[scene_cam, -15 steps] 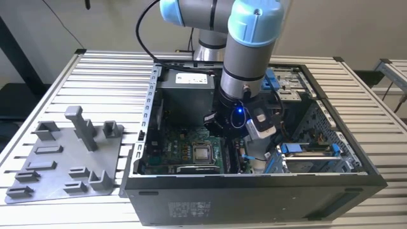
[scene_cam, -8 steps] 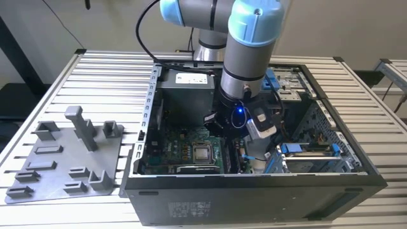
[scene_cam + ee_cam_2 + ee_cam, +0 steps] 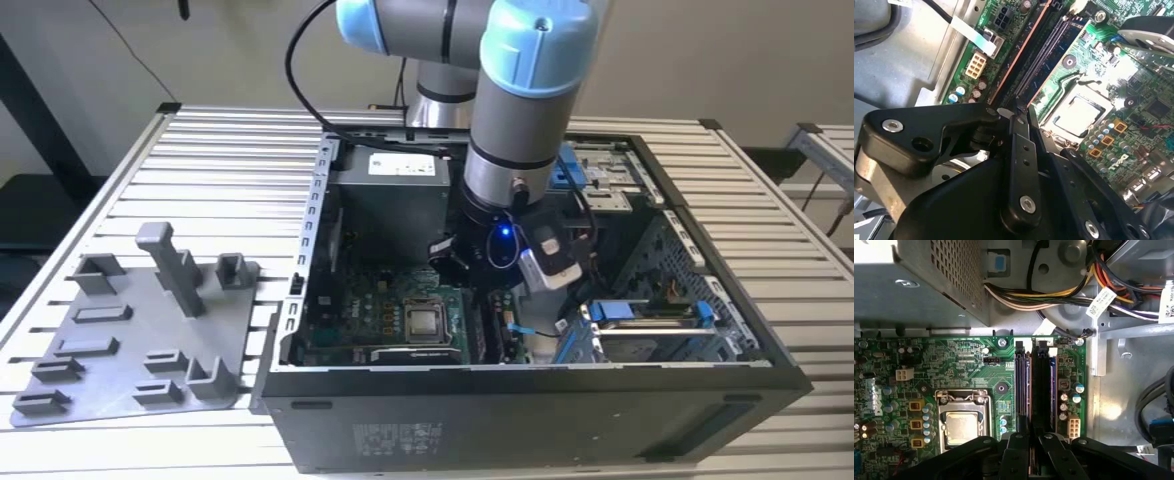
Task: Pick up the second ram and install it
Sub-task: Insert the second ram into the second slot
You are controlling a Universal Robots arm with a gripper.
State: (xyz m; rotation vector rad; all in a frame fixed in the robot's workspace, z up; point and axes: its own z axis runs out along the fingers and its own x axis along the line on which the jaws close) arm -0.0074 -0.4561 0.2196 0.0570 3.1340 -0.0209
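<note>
First wrist view puts my tool (image 3: pixel 1030 452) right over the memory slots (image 3: pixel 1035 390) of the green motherboard (image 3: pixel 954 370), its black fingers (image 3: pixel 1015 460) drawn close together on either side of a thin dark edge. I take that edge to be the second ram (image 3: pixel 1030 467), pinched upright and lined up along the slot rows. I judge the pick-up done and the installing under way; whether the stick is pressed home I cannot tell, since my own fingers hide its lower edge.

In the second wrist view the same narrow grip shows at my tool (image 3: pixel 1020 116), just above the long slots (image 3: pixel 1046 55), with the processor socket (image 3: pixel 1077 114) beside them.

From the exterior view, my arm (image 3: pixel 521 110) reaches steeply down into the open computer case (image 3: pixel 534 400) standing on the desk (image 3: pixel 200 150), wrist low near the board. The grey fixture plate (image 3: pixel 134 340) lies well apart on the exterior view's left.
</note>
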